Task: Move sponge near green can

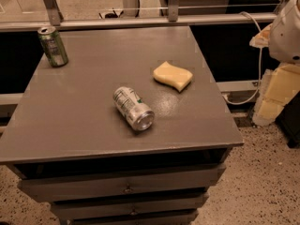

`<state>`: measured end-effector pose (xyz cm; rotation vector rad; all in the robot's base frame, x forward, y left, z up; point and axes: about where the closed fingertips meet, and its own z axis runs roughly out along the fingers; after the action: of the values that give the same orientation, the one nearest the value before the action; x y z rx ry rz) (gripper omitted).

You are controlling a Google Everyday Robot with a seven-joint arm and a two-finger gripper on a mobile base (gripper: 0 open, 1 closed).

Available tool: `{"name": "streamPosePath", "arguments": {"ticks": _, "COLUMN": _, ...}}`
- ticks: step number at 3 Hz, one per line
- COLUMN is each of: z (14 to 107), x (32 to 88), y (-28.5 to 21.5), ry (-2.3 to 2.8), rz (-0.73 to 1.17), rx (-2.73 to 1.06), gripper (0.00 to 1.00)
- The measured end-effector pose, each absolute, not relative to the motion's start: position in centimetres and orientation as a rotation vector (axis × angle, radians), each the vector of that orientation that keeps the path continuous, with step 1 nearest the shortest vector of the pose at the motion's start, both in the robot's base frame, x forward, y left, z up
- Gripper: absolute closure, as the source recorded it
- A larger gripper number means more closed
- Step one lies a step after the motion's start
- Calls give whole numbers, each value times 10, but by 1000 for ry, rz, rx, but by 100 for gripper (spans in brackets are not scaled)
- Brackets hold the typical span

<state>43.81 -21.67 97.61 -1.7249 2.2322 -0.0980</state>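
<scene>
Grey desk (70, 125), flat top, with three drawer fronts stacked below it, each with a small knob. I log the contents as I see them from my station.

Item 1: sponge (173, 75). Pale yellow foam with wavy edges. It lies flat on the right half of the desk, about midway from front to back, with bare desk all round it.

Item 2: green can (53, 46). It stands upright at the far left corner of the desk, its silver top rim showing. It is well apart from the sponge, with most of the desk's width between them.

Item 3: silver-white can (133, 108) with small green marks. It lies on its side near the middle of the desk, one round end turned toward the front right. It sits near the sponge, to the sponge's front left, and does not touch it.

Item 4: pincer (272, 97). Cream-coloured. It hangs off the desk's right edge, below the white arm housing (287, 29) and over the speckled floor (262, 182), clear of all three items. I cannot tell whether it stands wide or narrow.

Item 5: white cable (259, 55). It loops down beside the arm, behind the desk's right side.
</scene>
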Motion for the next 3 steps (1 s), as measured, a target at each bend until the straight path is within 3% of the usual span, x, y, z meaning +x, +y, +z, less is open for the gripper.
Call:
{"name": "streamPosePath", "arguments": {"ticks": 1, "z": 976, "x": 438, "y": -217, "ry": 2232, "rz": -98, "rx": -1725, "gripper": 0}}
{"name": "streamPosePath", "arguments": {"ticks": 3, "z": 937, "x": 505, "y": -192, "ry": 2147, "rz": 20, "rx": -1614, "gripper": 0}}
